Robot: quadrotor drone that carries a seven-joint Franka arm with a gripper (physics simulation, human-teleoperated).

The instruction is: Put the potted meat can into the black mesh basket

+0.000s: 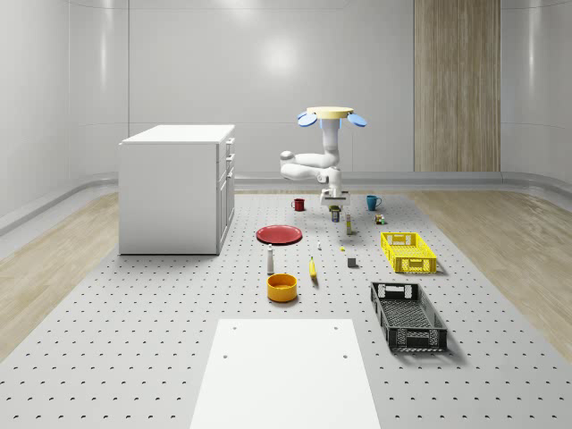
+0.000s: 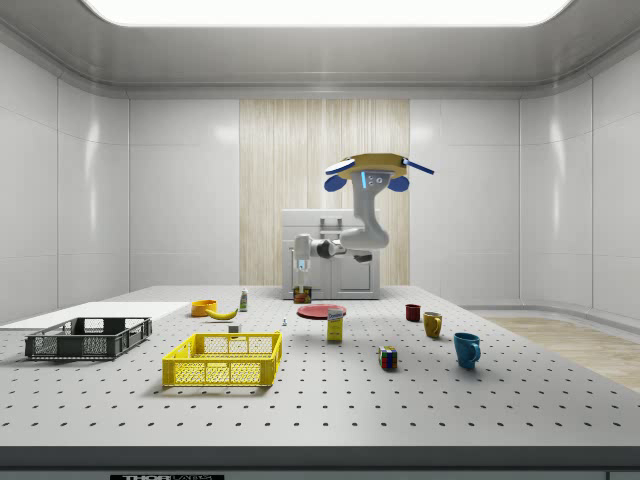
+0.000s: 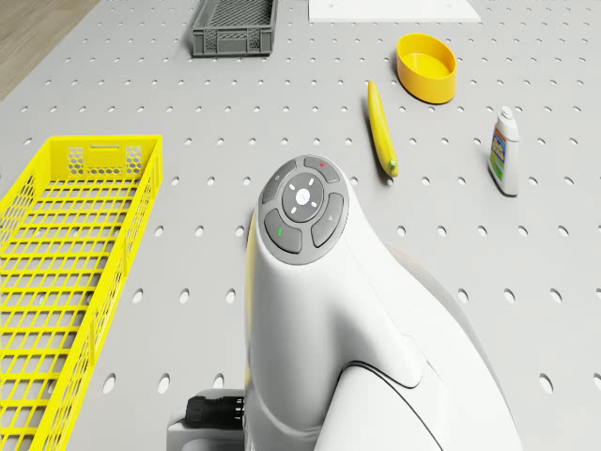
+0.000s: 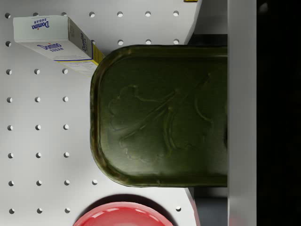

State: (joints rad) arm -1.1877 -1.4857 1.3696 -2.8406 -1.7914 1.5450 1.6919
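whole-scene view: the drone [image 1: 331, 116] hovers over the far end of the grey perforated table [image 1: 161, 340], its white arm folded down so the gripper [image 1: 335, 207] hangs just above the table, well beyond the black mesh basket [image 1: 408, 315] on the near side of the yellow plastic crate [image 1: 408, 252].

side view: the gripper [image 2: 301, 290] sits low around the dull green potted meat can [image 2: 301, 294], far from the black mesh basket [image 2: 88, 338], beyond the yellow crate [image 2: 223, 358]. i judge the arm reaches straight down so the fingers can straddle the can from above.

drone view: the arm's grey button pad points toward the black mesh basket [image 3: 235, 25], with the yellow crate [image 3: 66, 272] off to the left.

wrist view: the can's embossed lid [image 4: 162, 115] lies close under the camera, one pale finger [image 4: 242, 113] against its edge. whether the fingers have closed on it i cannot tell. a white sugar box [image 4: 59, 40] and a red plate [image 4: 124, 215] lie near the can.
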